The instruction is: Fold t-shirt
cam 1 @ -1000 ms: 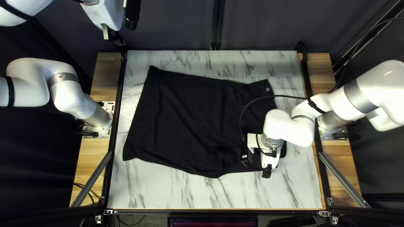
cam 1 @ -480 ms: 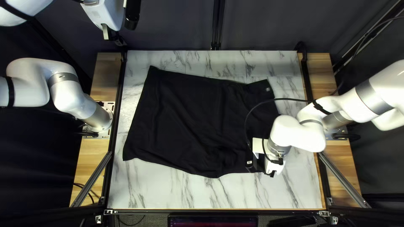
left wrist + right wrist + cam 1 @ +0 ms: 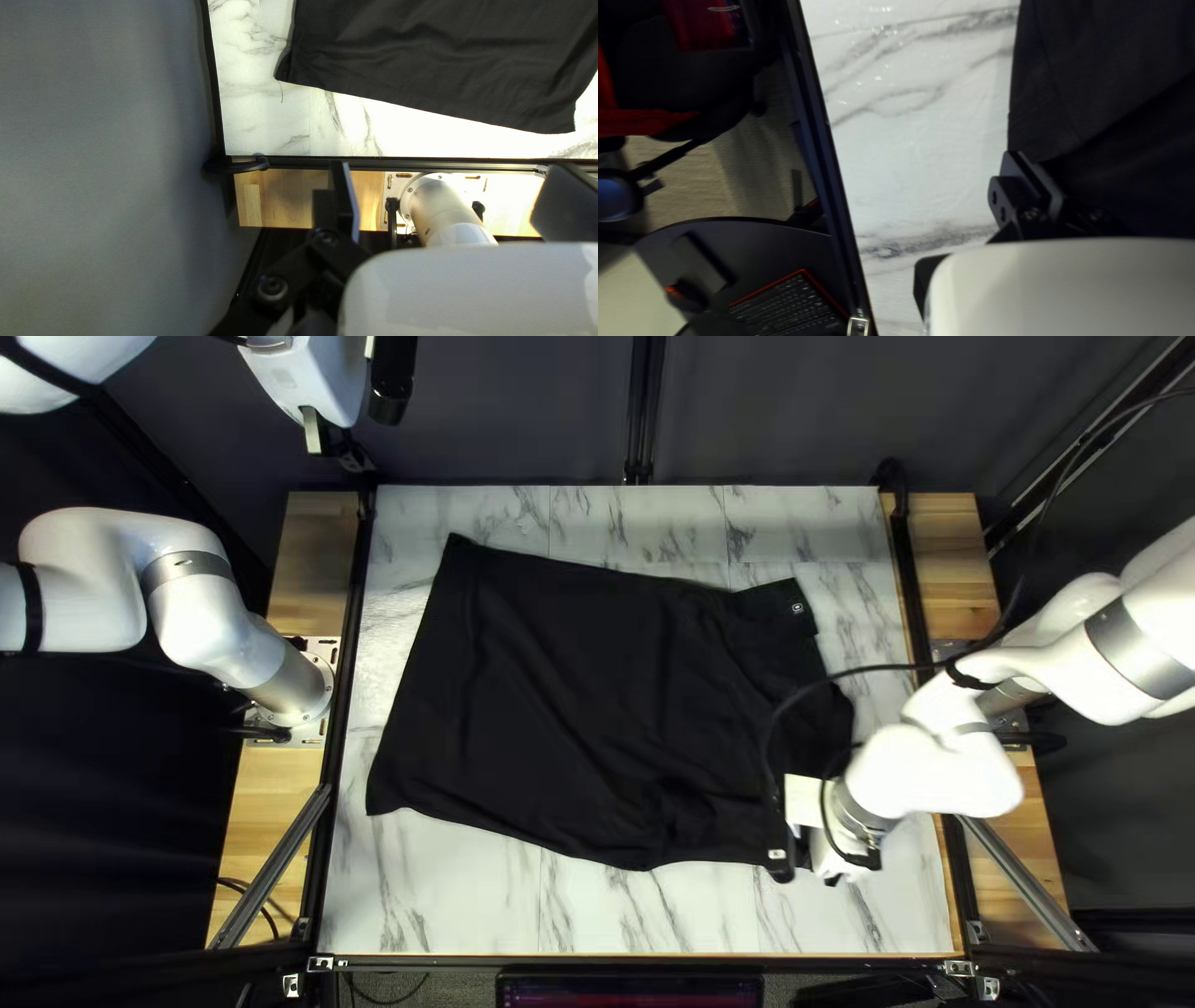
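1. While our left end effector (image 3: 323, 436) hangs up by the far left corner of the worktop (image 3: 423, 902), the black t-shirt (image 3: 560, 697) lies across the middle.
2. In our left wrist view, the two fingers of that end effector (image 3: 455, 199) are spread wide — nothing is between them but air. The shirt lies well ahead of them, and the round base (image 3: 436, 205) of our left arm shows between and past them.
3. Our right end effector (image 3: 839, 879) is low at the near right part of the shirt. In its wrist view, its fingers are close together and pinch the shirt by its edge.
4. We see the shirt mostly flat, with small bumps and folds near its near edge. A little pale mark (image 3: 798, 607) sits on its far right part.
5. A black cable (image 3: 871, 668) runs from our right arm (image 3: 940, 772) over the shirt.
6. Past the worktop's near edge, we see a keyboard (image 3: 791, 305) — black with a red rim.
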Available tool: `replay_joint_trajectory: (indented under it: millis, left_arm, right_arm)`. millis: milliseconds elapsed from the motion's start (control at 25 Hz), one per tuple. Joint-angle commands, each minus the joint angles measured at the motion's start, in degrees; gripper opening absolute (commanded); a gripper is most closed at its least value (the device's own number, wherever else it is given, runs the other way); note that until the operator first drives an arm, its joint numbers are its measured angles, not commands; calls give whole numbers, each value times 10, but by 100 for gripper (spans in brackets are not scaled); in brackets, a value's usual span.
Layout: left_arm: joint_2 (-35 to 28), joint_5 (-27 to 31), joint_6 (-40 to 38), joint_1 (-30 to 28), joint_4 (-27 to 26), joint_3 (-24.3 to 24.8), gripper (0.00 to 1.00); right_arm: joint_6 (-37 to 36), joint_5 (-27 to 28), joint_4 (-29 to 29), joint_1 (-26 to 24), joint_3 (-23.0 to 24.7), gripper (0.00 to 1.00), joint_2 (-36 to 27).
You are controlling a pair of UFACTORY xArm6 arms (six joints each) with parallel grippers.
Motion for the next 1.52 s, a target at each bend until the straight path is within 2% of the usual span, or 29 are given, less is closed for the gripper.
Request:
replay_joint_trajectory:
  millis: [40, 280, 560, 720, 960, 1000, 1040, 1080, 1120, 1240, 1320, 1400, 1520]
  left_arm:
    - [0, 0, 0, 0, 0, 0, 100]
    - [0, 0, 0, 0, 0, 0, 100]
    - [0, 0, 0, 0, 0, 0, 100]
    - [0, 0, 0, 0, 0, 0, 100]
    - [0, 0, 0, 0, 0, 0, 100]
    - [0, 0, 0, 0, 0, 0, 100]
    - [0, 0, 0, 0, 0, 0, 100]
    - [0, 0, 0, 0, 0, 0, 100]
    - [0, 0, 0, 0, 0, 0, 100]
    - [0, 0, 0, 0, 0, 0, 100]
    - [0, 0, 0, 0, 0, 0, 100]
    - [0, 0, 0, 0, 0, 0, 100]
    - [0, 0, 0, 0, 0, 0, 100]
  right_arm:
    - [-56, 9, 45, -16, -7, 100, -1]
    - [-163, 34, 161, -35, -21, 100, 13]
    - [-288, 42, 317, -32, -26, 100, 29]
    - [-325, 44, 352, -35, -35, 100, 37]
    - [-351, 42, 352, -45, -65, 98, 64]
    - [-352, 41, 351, -45, -67, 89, 67]
    - [-354, 39, 351, -43, -69, 87, 69]
    - [-354, 37, 352, -41, -69, 30, 70]
    - [-354, 32, 356, -34, -67, 2, 69]
    - [-344, 19, 360, -16, -58, 0, 64]
    - [-314, 8, 341, -3, -53, 0, 60]
    - [-272, -2, 307, 8, -47, 0, 54]
    - [-146, -16, 191, 22, -37, 0, 42]
